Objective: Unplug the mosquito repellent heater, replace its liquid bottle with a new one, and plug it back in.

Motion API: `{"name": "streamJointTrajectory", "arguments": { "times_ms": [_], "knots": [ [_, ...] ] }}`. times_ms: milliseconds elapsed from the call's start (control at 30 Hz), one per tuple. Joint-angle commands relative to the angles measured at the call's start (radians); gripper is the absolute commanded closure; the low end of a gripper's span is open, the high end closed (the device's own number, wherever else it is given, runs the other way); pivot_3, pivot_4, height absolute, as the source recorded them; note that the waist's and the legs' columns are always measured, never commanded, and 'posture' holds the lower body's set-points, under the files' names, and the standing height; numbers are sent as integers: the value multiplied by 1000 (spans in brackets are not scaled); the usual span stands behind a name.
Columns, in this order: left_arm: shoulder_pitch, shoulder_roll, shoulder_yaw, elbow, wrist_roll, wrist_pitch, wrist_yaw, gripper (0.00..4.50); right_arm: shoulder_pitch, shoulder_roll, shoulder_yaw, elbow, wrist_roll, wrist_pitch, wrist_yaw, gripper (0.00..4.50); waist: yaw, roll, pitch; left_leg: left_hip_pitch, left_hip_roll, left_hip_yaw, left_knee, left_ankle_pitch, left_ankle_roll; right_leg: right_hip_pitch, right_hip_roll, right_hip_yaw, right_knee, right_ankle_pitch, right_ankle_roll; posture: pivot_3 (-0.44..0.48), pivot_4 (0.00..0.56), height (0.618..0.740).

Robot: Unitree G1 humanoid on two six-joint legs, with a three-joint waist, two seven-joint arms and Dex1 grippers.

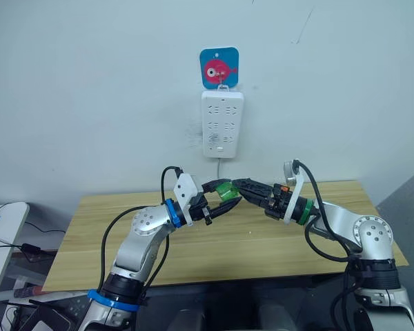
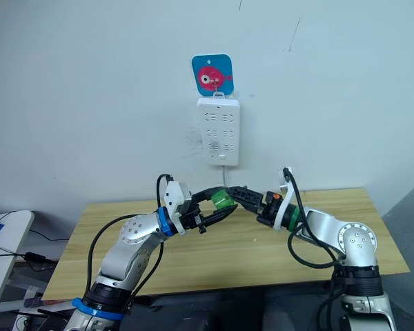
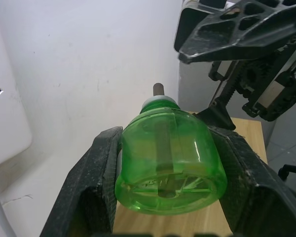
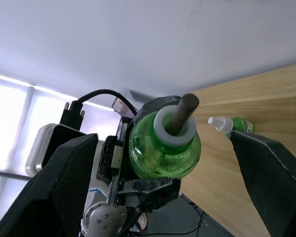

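Wall power strip (image 1: 222, 124) bare: unplugging done. Left gripper (image 1: 219, 198) pinches green bottle (image 3: 168, 160); right gripper (image 1: 243, 187) spread beside it. Refit, replug remain.

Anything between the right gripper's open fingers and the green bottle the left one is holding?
Nothing: in the right wrist view, bare air separates the right gripper from the translucent green liquid bottle, wick toward it, clamped in the left gripper.
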Motion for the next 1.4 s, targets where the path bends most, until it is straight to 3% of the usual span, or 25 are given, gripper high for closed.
{"name": "streamJointTrajectory", "arguments": {
  "times_ms": [33,300,333,433,633,667,800,900,967,1100,1300,1400],
  "knots": [
    [1,-2,-8,-63,-15,8,-5,2206,-20,15,4,-14,18,-24,-9,620,0,0,0,0,0,0,0,0,0,0,0,0,0,0,0,46,122,740],
    [4,2,-11,-68,-14,17,-14,2206,-17,13,2,-6,21,-31,-8,3641,1,0,0,0,0,0,0,0,0,0,0,0,0,0,0,42,126,740],
    [3,2,-12,-68,-14,18,-14,2206,-17,13,2,-7,24,-32,-9,3695,1,0,0,0,0,0,0,0,0,0,0,0,0,0,0,42,126,740],
    [0,4,-13,-67,-13,21,-13,2206,-14,11,2,-11,30,-34,-10,3693,1,0,0,0,0,0,0,0,0,0,0,0,0,0,0,42,126,740],
    [-11,31,2,-53,-12,40,-24,202,-2,4,-9,-9,-22,-53,0,3693,1,0,0,0,0,0,0,0,1,0,0,0,0,0,0,46,114,740],
    [-14,48,7,-56,-15,50,-33,4,1,-25,16,-21,-147,-82,59,3693,1,0,0,0,0,0,-1,0,1,0,0,0,0,0,0,46,114,740],
    [-30,122,4,-61,-3,75,-79,0,11,-139,198,-1,-666,-302,272,3693,2,0,0,1,-1,1,0,0,1,0,2,-2,-1,0,1,55,108,740],
    [-41,173,-22,-75,1,114,-122,0,-7,-212,401,141,-1123,-658,428,3693,3,0,0,1,-1,1,-1,0,0,0,3,-2,-1,-1,1,71,97,740],
    [-47,188,-30,-79,6,126,-133,0,-21,-207,441,256,-1282,-822,479,3693,3,0,0,1,-2,1,-1,1,-2,0,3,-2,0,-1,1,71,97,740],
    [-56,196,-32,-67,22,114,-142,0,-76,-148,431,534,-1437,-1021,549,3693,3,0,0,2,-1,2,-1,2,-4,0,3,-1,0,-1,1,77,85,740],
    [-70,188,-36,-54,32,112,-145,0,-179,-70,387,877,-1564,-1149,599,3693,5,-1,0,2,-1,2,-1,2,-4,0,3,-1,0,-1,1,81,80,740],
    [-69,190,-35,-56,31,115,-147,0,-211,-48,352,972,-1595,-1183,604,2632,4,-1,0,2,-1,2,-1,2,-4,0,2,0,0,0,1,83,80,740]
  ]
}}
